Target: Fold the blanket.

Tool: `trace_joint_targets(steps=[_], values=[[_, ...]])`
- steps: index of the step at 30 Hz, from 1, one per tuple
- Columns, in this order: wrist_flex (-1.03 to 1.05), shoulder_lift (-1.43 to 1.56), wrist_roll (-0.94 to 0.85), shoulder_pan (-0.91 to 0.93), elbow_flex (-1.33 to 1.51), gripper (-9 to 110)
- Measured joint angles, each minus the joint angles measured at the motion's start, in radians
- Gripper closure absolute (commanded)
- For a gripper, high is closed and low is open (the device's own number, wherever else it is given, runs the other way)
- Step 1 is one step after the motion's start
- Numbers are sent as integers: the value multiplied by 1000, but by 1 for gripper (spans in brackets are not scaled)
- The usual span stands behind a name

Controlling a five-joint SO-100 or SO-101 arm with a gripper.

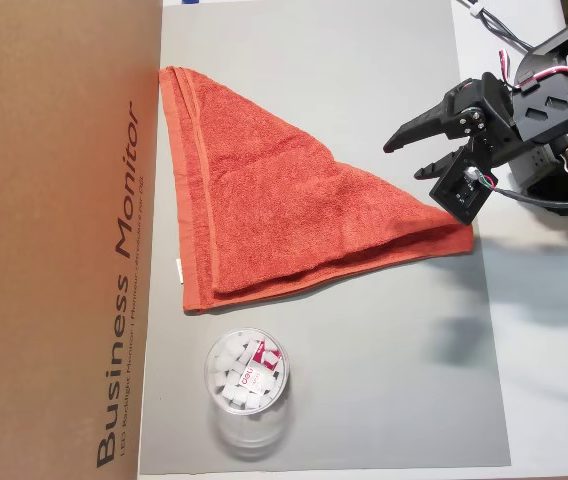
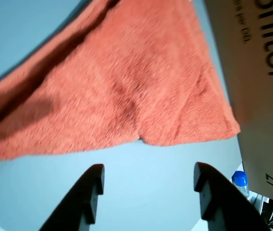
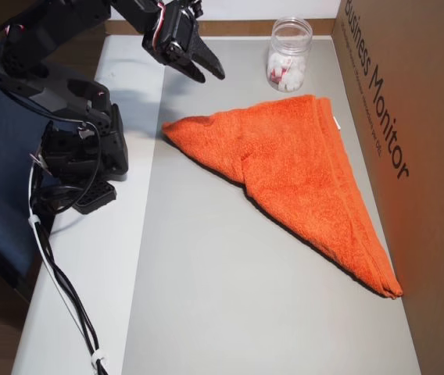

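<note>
The blanket [image 1: 274, 200] is an orange-red terry towel lying on the grey mat [image 1: 364, 380], folded into a triangle. In an overhead view its long hemmed edge with a small white tag [image 1: 179, 268] runs along the cardboard box, and one pointed corner reaches right towards the arm. My gripper [image 1: 404, 160] hovers just above and beside that corner, open and holding nothing. In the wrist view the blanket [image 2: 127, 82] fills the upper frame, with the open gripper [image 2: 148, 171] over bare mat below it. The other overhead view shows the gripper [image 3: 209, 76] raised above the blanket [image 3: 300, 164] near its corner.
A large brown "Business Monitor" cardboard box [image 1: 54, 240] borders the mat beside the blanket's hemmed edge. A clear cup [image 1: 246, 385] holding white pieces stands close to the blanket's corner by the box. The arm's base [image 3: 81, 148] sits off the mat. A blue-capped bottle [image 2: 240, 180] shows at the wrist view's edge.
</note>
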Motion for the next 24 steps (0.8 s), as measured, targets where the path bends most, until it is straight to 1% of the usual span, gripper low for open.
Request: trace_joint_targets(steps=[6, 13, 24], values=[[95, 0, -103, -6, 0, 82], [166, -49, -270, -5, -2, 82], [176, -173, -509, -25, -2, 82]])
